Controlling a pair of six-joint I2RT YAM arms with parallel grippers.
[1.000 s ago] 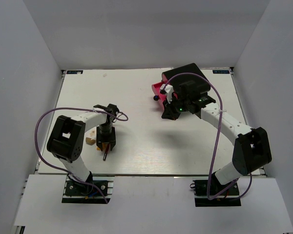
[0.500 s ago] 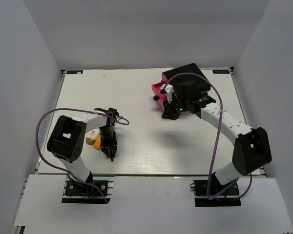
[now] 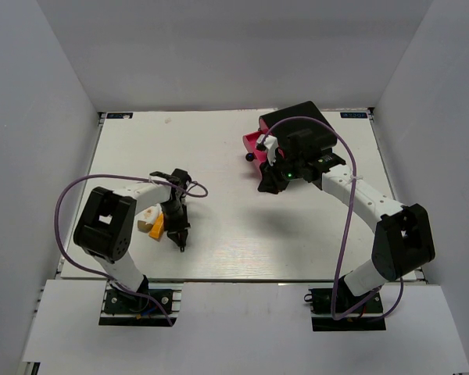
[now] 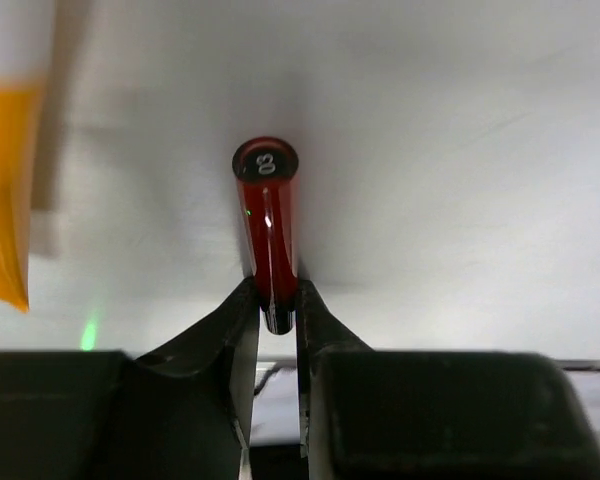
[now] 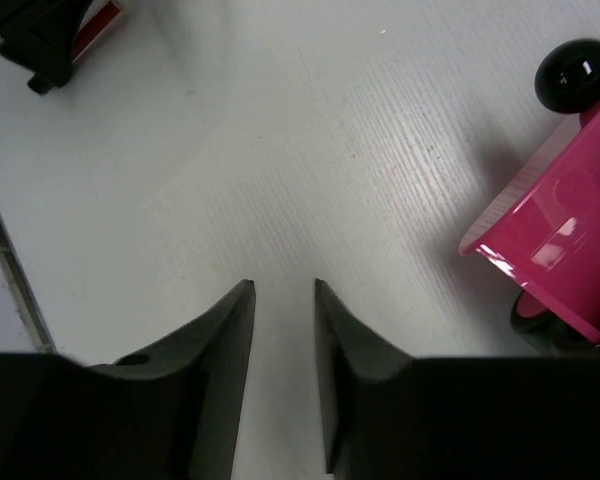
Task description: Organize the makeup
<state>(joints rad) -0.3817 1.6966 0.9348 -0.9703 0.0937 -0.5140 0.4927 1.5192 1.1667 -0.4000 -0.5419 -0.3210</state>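
Left wrist view: the left gripper [image 4: 277,300] pinches a red pencil [image 4: 268,215] by one end, and the far end is marked 03. An orange tube [image 4: 2,200] lies to the pencil's left. The right gripper [image 5: 282,300], fingers narrowly parted and empty, hangs beside a pink drawer [image 5: 555,250].

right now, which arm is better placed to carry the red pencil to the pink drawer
Left: the left gripper clamps the red pencil; the right gripper sits empty by the pink drawer.
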